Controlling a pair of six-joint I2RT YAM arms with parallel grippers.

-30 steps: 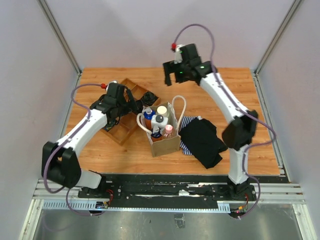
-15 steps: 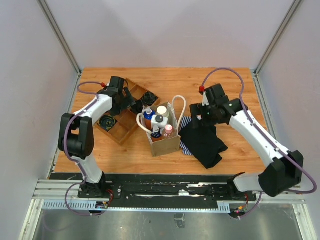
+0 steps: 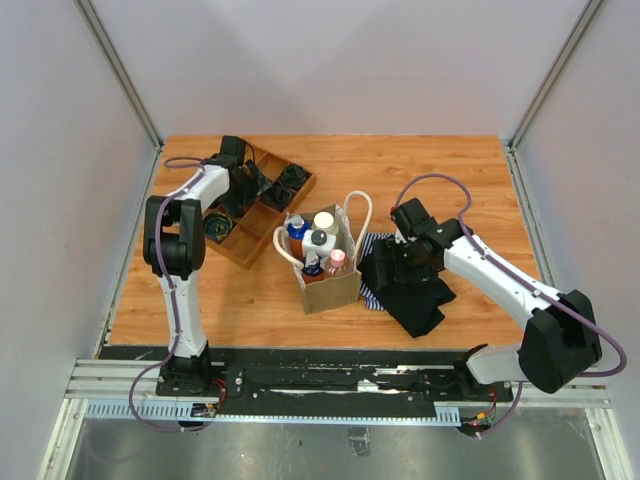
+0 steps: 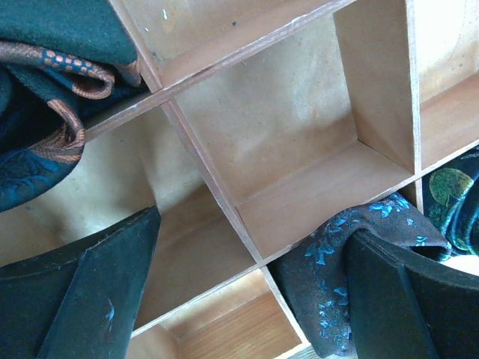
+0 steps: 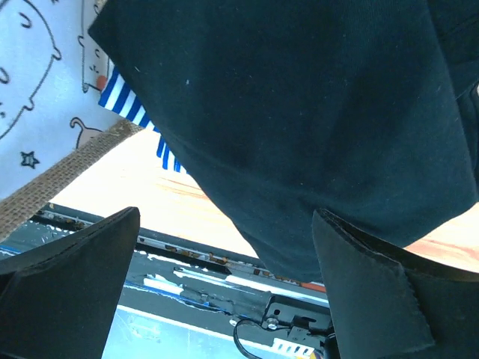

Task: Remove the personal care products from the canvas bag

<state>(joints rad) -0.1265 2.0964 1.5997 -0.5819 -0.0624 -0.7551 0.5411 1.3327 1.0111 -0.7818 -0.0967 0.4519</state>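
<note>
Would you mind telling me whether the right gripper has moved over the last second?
Yes. The right gripper has swung from the far side of the table toward its near edge, now over the black garment beside the canvas bag.

Soft, even light from above fills the top view — the desk is bright, with only faint, short shadows beside the canvas bag. The wrist views are sharp; pale light washes the wooden tray — the black garment swallows detail.
</note>
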